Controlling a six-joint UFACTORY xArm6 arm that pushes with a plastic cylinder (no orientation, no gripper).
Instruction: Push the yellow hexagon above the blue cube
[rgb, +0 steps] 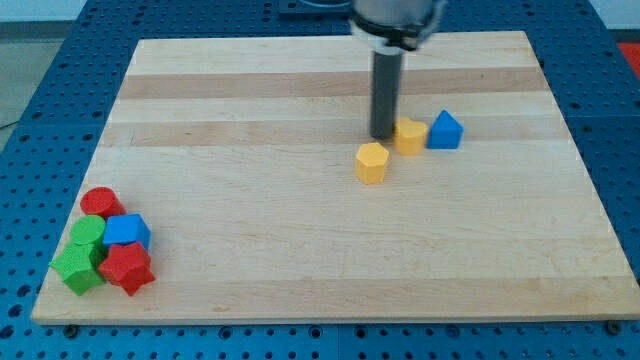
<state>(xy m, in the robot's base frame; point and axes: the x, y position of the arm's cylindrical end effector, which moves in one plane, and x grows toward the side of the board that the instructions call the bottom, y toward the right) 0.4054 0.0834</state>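
Tip-wise, my tip has no jaws and holds nothing; we see it touching the yellow block, just above the yellow hexagon. Blue triangle sits right of both.

The arm shows as a light grey, rounded housing cut off by the view's top. From it hangs a straight, smooth cylindrical rod, apparently dark grey, ending in the tip.

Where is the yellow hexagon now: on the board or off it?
On the board: the yellow hexagon rests flat on the wooden board, just below my tip.
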